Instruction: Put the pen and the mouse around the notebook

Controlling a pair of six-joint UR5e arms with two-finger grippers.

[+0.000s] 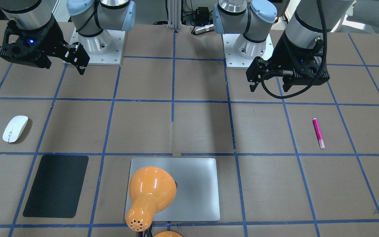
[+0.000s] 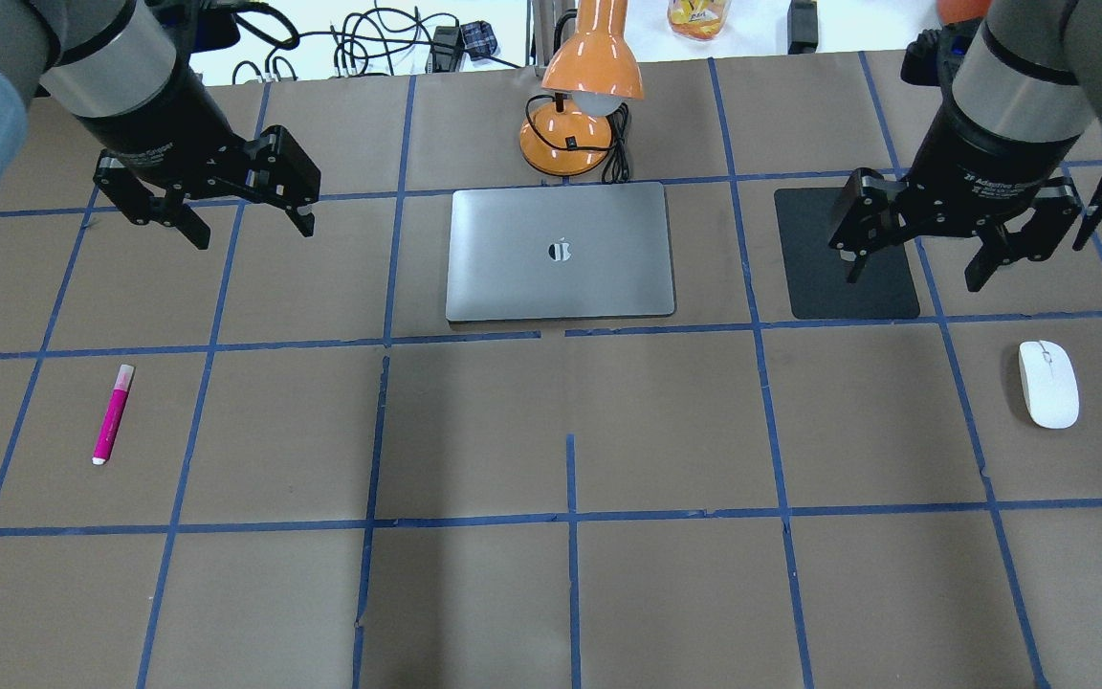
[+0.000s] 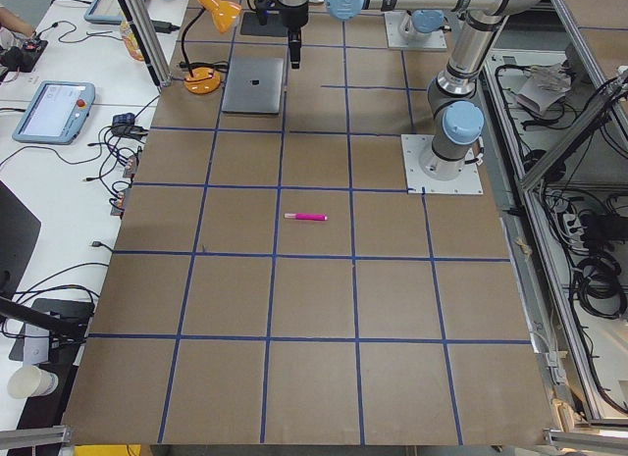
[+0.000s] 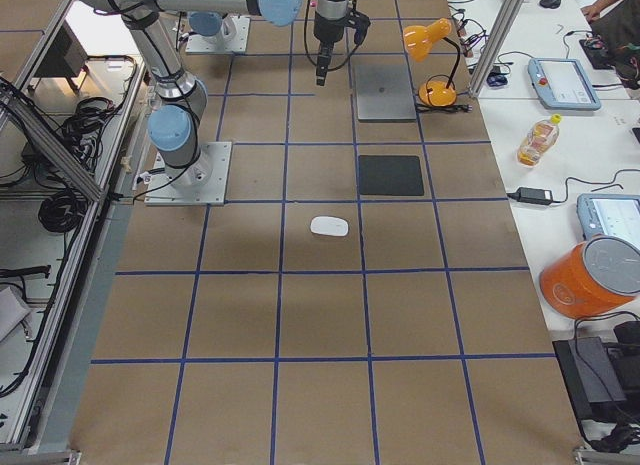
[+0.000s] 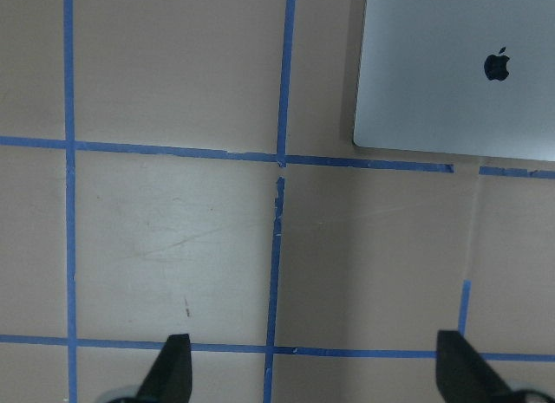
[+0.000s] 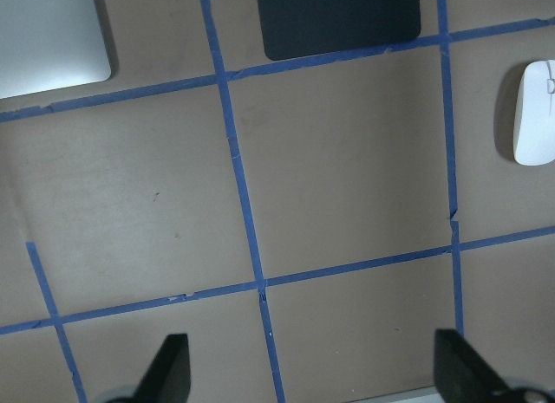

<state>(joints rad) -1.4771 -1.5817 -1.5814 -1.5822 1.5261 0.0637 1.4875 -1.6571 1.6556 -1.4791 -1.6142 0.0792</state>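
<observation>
L gripper [image 2: 250, 228] & R gripper [image 2: 914, 277] spread wide, empty, above tabletop [image 2: 666, 431]. Notebook [image 2: 561, 251] mid far edge, orange lamp [image 2: 580, 105] just behind, black mat [image 2: 848, 254] to its right. Pen [image 2: 113, 414] nr left edge, mouse [image 2: 1048, 384] nr right edge.

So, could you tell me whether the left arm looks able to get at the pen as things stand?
Probably yes: the pen lies alone on the bare table on that arm's side, and the left pincer hangs open and empty off to one side of it, with nothing between them.
</observation>
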